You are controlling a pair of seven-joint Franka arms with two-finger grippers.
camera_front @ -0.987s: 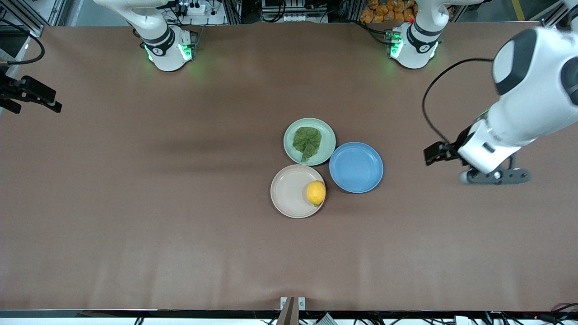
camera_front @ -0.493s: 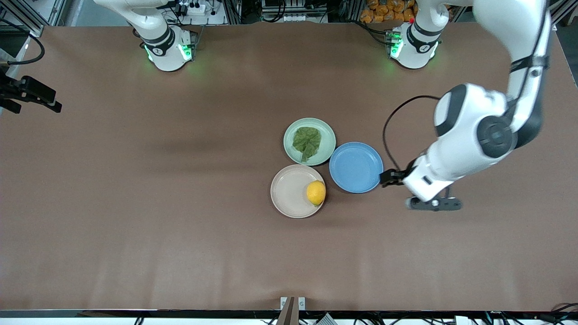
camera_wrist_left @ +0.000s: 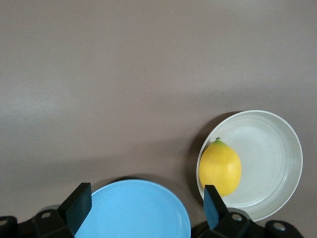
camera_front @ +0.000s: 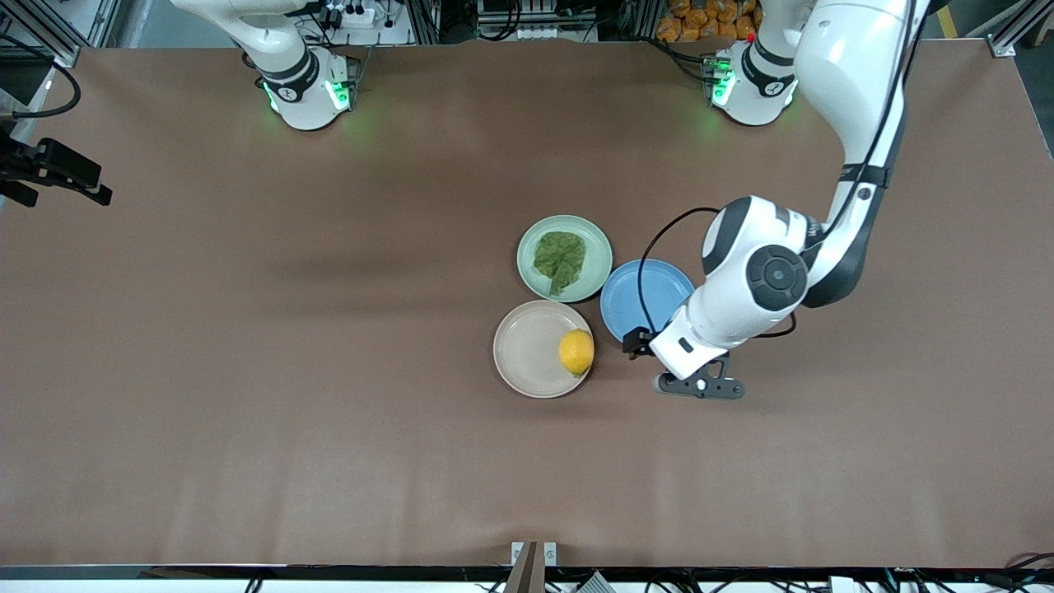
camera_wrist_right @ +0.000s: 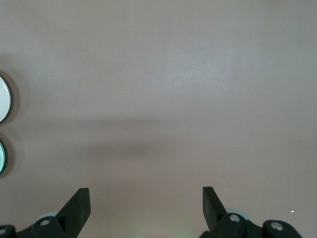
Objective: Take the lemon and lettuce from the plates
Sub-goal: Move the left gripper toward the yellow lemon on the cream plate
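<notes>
The yellow lemon (camera_front: 576, 352) lies on the beige plate (camera_front: 523, 350), at the rim beside the blue plate. The dark green lettuce (camera_front: 560, 257) lies flat on the mint plate (camera_front: 599, 247). My left gripper (camera_front: 698, 385) is open and empty, in the air over the table by the blue plate's edge. In the left wrist view its open gripper (camera_wrist_left: 145, 206) frames the blue plate, with the lemon (camera_wrist_left: 220, 167) and the beige plate (camera_wrist_left: 277, 148) just past one finger. My right gripper (camera_wrist_right: 144, 204) is open and empty over bare table and shows in the front view.
The empty blue plate (camera_front: 642, 301) touches only the mint plate and shows in the left wrist view (camera_wrist_left: 133, 210). The rims of the beige plate (camera_wrist_right: 4, 104) and the mint plate (camera_wrist_right: 2, 156) show in the right wrist view. A black gripper (camera_front: 53, 173) sits at the right arm's end.
My left arm has swung in from its end of the table toward the plates; its gripper now hangs by the blue plate. The plates, lemon and lettuce have not moved.
</notes>
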